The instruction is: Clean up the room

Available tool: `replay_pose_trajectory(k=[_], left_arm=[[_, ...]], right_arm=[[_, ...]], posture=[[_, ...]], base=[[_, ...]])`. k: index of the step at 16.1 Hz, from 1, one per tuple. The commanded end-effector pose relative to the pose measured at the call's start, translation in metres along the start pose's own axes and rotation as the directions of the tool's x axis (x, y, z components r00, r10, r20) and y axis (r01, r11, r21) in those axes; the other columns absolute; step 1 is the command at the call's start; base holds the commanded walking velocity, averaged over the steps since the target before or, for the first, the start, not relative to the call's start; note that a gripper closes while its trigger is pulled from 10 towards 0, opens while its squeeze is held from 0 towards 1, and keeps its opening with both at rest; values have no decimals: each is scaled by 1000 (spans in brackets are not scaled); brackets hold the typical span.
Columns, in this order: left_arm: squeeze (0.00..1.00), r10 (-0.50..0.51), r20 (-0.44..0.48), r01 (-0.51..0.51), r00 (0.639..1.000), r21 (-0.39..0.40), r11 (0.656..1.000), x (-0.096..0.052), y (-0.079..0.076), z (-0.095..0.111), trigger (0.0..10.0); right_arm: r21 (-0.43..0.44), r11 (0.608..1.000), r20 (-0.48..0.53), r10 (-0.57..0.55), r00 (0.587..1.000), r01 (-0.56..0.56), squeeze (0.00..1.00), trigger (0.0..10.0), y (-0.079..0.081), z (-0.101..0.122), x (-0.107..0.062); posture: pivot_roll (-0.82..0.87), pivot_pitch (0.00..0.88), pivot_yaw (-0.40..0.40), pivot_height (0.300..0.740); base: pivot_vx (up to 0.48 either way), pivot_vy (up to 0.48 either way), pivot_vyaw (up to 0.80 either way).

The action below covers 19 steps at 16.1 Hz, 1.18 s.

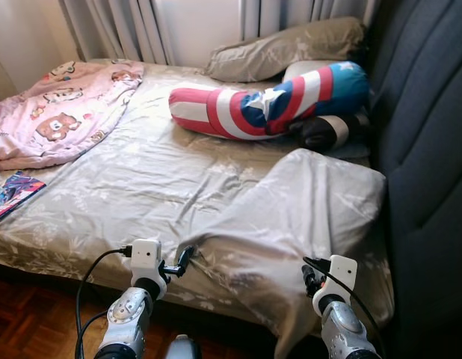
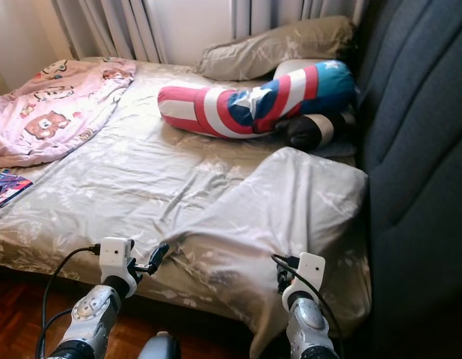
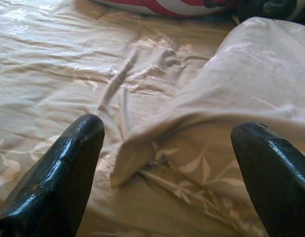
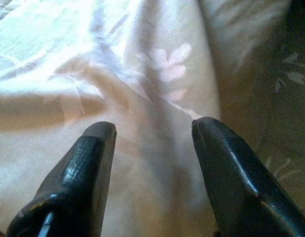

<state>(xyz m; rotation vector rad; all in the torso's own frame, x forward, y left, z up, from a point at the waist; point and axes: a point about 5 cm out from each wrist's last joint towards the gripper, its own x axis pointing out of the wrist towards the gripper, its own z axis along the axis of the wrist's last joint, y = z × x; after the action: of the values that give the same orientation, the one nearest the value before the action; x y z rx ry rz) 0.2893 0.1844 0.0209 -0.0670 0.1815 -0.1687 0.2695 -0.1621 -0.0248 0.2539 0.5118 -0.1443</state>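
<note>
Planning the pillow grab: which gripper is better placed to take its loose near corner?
Left, probably. The left gripper is open, with the pillow's loose corner between its fingers; the right gripper faces the pillow's flat side.

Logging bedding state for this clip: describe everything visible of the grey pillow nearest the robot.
The grey pillow wears a soft, leaf-printed fabric case matching the sheet. It lies flat and rumpled at the near side of the bed, against the dark headboard, with loose case fabric trailing over the mattress edge. The left gripper, open, sits at its near corner; the right gripper, open, hovers over its cloth.
</note>
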Motion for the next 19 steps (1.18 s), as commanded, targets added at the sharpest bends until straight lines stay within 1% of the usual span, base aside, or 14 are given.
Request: replay_pose_trajectory(k=[1, 3, 7, 9, 12, 13, 14, 16, 19], left_arm=[[0, -3, 9, 3, 1000, -4, 1000, 0, 1, 2, 10000], [0, -3, 11, 3, 1000, -5, 1000, 0, 1, 2, 10000], [0, -9, 10, 9, 1000, -8, 1000, 0, 0, 2, 10000], [0, -12, 7, 13, 1000, -25, 1000, 2, -3, 2, 10000], [0, -14, 12, 14, 1000, -29, 999, 2, -4, 3, 10000], [0, -14, 13, 14, 1000, -29, 999, 2, -3, 3, 10000], [0, -14, 13, 14, 1000, -27, 1000, 1, -2, 3, 10000], [0, -18, 8, 18, 1000, -19, 1000, 0, 0, 3, 10000], [0, -23, 9, 23, 1000, -11, 1000, -2, 5, 4, 10000]], right_arm=[[-2, 1000, 4, 16, 1000, -16, 0, 10000, 3, 1, 0], [-6, 1000, 9, 28, 1000, -27, 0, 10000, 6, 2, 1], [-15, 1000, 19, 24, 1000, -24, 0, 10000, 7, 4, 2], [50, 997, 39, -54, 998, 52, 0, 10000, -4, 8, 2], [76, 995, 45, -68, 997, 65, 0, 10000, -7, 11, 3], [91, 994, 43, -73, 996, 69, 686, 10000, -8, 12, 3], [98, 993, 37, -75, 997, 71, 1000, 10000, -8, 13, 4], [97, 992, 18, -85, 996, 83, 1000, 10000, -8, 13, 5], [126, 987, 35, -105, 994, 100, 1000, 10000, -9, 19, 6]], posture=[[47, 57, -1, 657], [47, 57, -1, 657], [41, 68, 0, 657], [39, 87, 3, 657], [45, 114, 15, 657], [52, 124, 25, 657], [55, 127, 30, 657], [64, 142, 42, 657], [72, 155, 56, 657]], base=[[274, 0, 0], [274, 0, 0], [0, 0, 0], [0, 0, 0], [0, 0, 0], [0, 0, 0], [0, 0, 0], [0, 0, 0], [0, 0, 0]])
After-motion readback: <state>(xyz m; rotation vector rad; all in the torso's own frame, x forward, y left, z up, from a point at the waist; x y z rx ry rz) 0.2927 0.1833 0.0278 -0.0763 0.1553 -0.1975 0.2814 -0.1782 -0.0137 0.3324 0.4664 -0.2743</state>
